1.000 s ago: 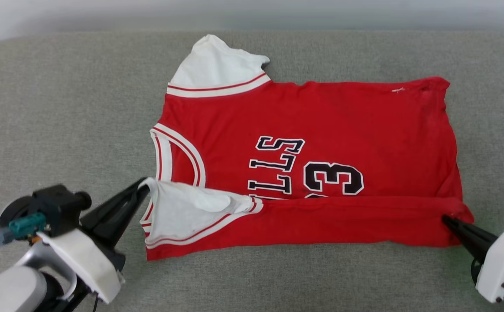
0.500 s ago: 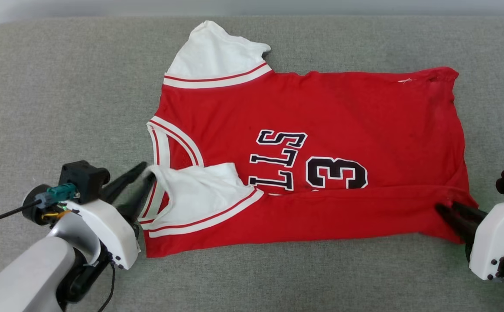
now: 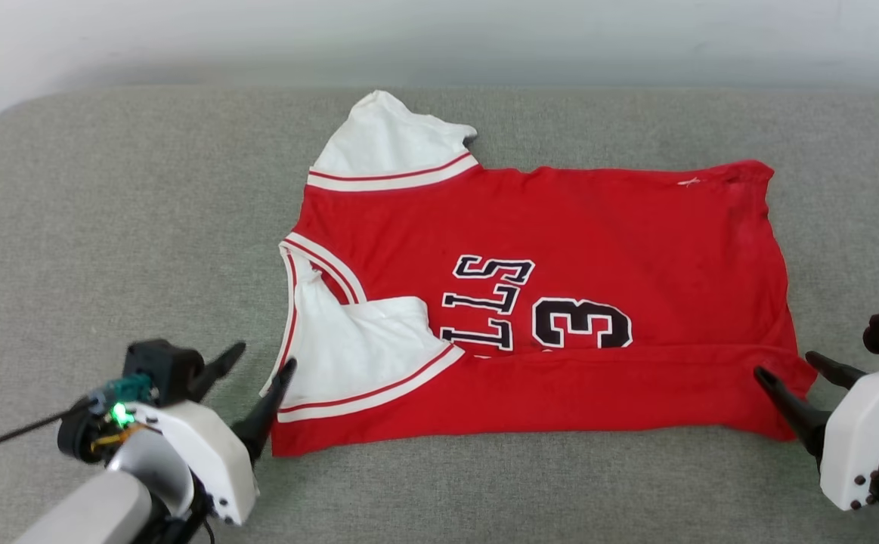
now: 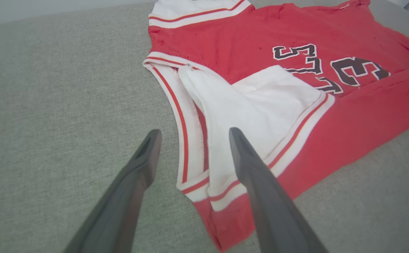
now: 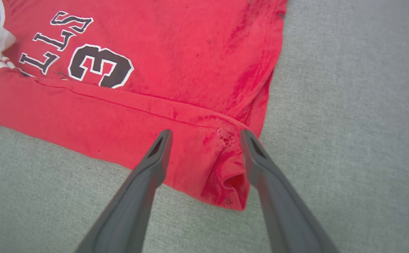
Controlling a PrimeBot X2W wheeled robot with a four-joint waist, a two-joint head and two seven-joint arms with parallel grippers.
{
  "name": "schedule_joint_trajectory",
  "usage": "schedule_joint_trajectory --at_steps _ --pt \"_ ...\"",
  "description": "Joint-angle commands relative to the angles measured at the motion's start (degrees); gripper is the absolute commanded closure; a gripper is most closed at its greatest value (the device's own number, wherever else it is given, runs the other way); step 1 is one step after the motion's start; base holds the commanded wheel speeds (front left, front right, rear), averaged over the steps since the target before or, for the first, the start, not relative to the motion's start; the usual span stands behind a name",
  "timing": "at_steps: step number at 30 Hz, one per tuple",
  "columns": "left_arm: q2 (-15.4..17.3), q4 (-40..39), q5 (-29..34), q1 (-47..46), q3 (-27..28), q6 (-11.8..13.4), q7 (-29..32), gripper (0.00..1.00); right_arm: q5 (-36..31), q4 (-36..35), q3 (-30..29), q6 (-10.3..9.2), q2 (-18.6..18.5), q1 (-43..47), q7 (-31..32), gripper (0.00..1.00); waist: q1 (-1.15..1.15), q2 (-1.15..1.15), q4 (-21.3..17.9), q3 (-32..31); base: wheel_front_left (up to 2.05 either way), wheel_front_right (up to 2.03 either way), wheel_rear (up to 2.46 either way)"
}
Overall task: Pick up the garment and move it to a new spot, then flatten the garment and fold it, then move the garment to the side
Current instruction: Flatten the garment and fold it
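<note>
The garment (image 3: 560,227) lies flat on the grey padded surface, neck to the left, with its near long edge folded up over the chest lettering. Its near white sleeve (image 3: 363,347) rests on the fold. My left gripper (image 3: 264,357) is open beside the neck corner; in the left wrist view its fingers (image 4: 193,133) straddle the striped trim of the garment (image 4: 260,35) without pinching it. My right gripper (image 3: 787,364) is open at the hem corner. In the right wrist view it (image 5: 206,133) stands over the crumpled corner of the garment (image 5: 190,52).
The grey padded surface (image 3: 106,227) stretches well to the left, to the right and in front of the garment. Its back edge meets a pale wall (image 3: 439,38). The far white sleeve (image 3: 386,147) sticks out toward that edge.
Both grippers went from shut on the garment's near edge to open, letting it go. The folded edge and sleeve now lie on the shirt. The camera has shifted a little.
</note>
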Motion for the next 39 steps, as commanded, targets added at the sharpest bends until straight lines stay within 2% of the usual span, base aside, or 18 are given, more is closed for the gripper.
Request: schedule_joint_trajectory --at_steps 1,7,12,17,21,22,23,24,26,30,39 --pt "0.4 -1.0 -0.3 1.3 -0.3 0.9 0.7 0.0 -0.9 -0.9 -0.6 -0.04 0.6 0.9 -0.1 0.0 0.0 0.0 0.1 -0.8 0.0 0.0 0.0" --pt "1.3 -5.2 -2.5 5.4 -1.7 5.0 6.1 0.0 -4.6 -5.3 -3.8 -0.04 3.0 4.8 1.3 0.0 0.0 0.0 -0.3 -1.6 0.0 0.0 0.0" --pt "1.7 -5.3 -3.7 6.3 -1.7 8.0 9.2 0.0 -5.9 -9.2 -6.1 -0.04 5.4 7.3 2.3 0.0 0.0 0.0 -1.3 -0.5 0.0 0.0 0.0" --pt "1.6 -2.9 -3.2 6.1 -2.2 9.8 10.4 0.0 -6.5 -12.3 -7.4 -0.04 6.3 8.6 3.2 0.0 0.0 0.0 -2.8 1.4 0.0 0.0 0.0" --pt "0.0 -0.1 -4.0 6.5 -3.4 9.2 11.5 0.0 -7.1 -13.9 -7.8 -0.04 6.6 8.6 3.3 0.0 0.0 0.0 -3.7 2.6 0.0 0.0 0.0" --pt "-0.6 0.5 -4.3 6.7 -4.2 8.5 12.3 0.38 -7.2 -14.1 -8.0 -0.04 6.6 8.6 3.3 0.0 0.0 0.0 -3.8 2.7 0.0 0.0 0.0" --pt "-1.1 1.0 -4.6 6.9 -4.7 7.9 12.7 0.91 -7.5 -14.2 -8.1 -0.04 6.7 8.6 3.4 0.0 0.0 0.0 -3.9 2.8 0.0 0.0 0.0" --pt "-1.5 1.4 -4.7 6.9 -5.1 7.2 12.9 1.0 -7.9 -14.2 -8.4 -0.04 6.7 8.6 3.6 0.0 0.0 0.0 -4.0 2.8 0.0 0.0 0.0" --pt "-2.1 1.6 -4.5 6.6 -5.4 6.4 12.2 1.0 -8.8 -13.9 -8.9 -0.04 6.5 8.6 3.8 0.0 0.0 0.0 -3.8 2.7 0.0 0.0 0.0" --pt "-1.2 0.7 -3.1 5.3 -4.4 6.5 10.0 1.0 -10.1 -12.4 -9.7 -0.04 6.7 8.6 4.9 0.0 0.0 0.0 -3.0 1.5 0.0 0.0 0.0" --pt "1.7 -8.4 -0.2 3.4 -2.6 9.0 8.0 1.0 -12.0 -5.6 -10.4 -0.04 7.8 5.0 8.9 0.0 0.0 0.0 -0.1 0.8 0.0 0.0 0.0"
